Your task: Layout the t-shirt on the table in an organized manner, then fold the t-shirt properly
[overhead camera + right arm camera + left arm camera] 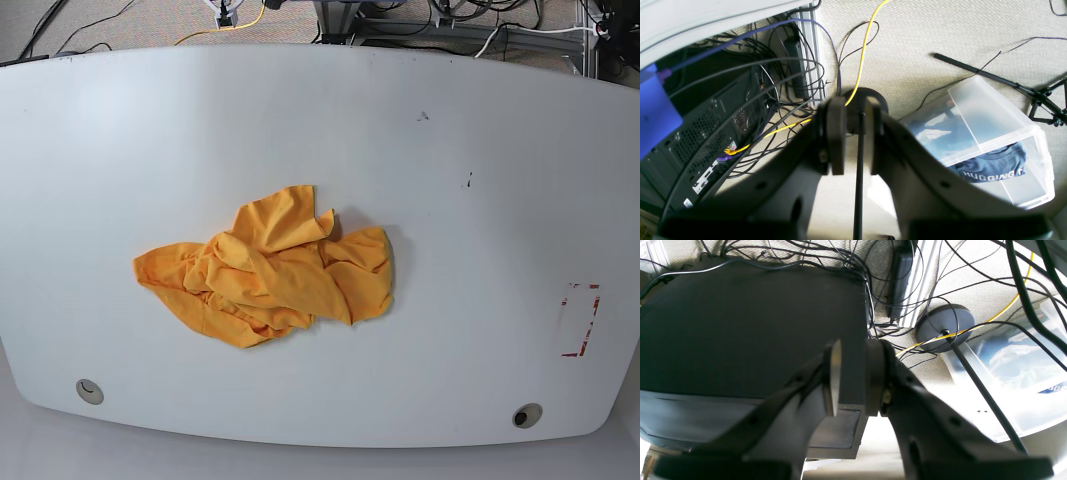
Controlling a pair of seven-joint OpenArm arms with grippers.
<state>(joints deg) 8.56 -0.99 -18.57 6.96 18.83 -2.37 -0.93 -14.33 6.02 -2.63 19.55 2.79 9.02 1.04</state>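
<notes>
White tabletop fills my base view: the table [480,150] is bare except for the t-shirt [270,268], which lies crumpled in a heap a little left of centre and nearer the near edge than the far one. Neither arm shows in that view. Both wrist cameras look down at floor, cables and a clear storage bin [990,133], so I judge the arms are parked off the table. My left gripper [853,373] shows a clear gap between its pads with nothing in it; my right gripper [852,133] stands narrowly parted, also empty. To start well, I'd find two outer edges of the heap, the left lobe and the right-hand fold, pinch one layer each, and draw them apart. Room is generous on all sides; only the red tape outline [580,320] and the grommets [527,415] sit near the near edge.
</notes>
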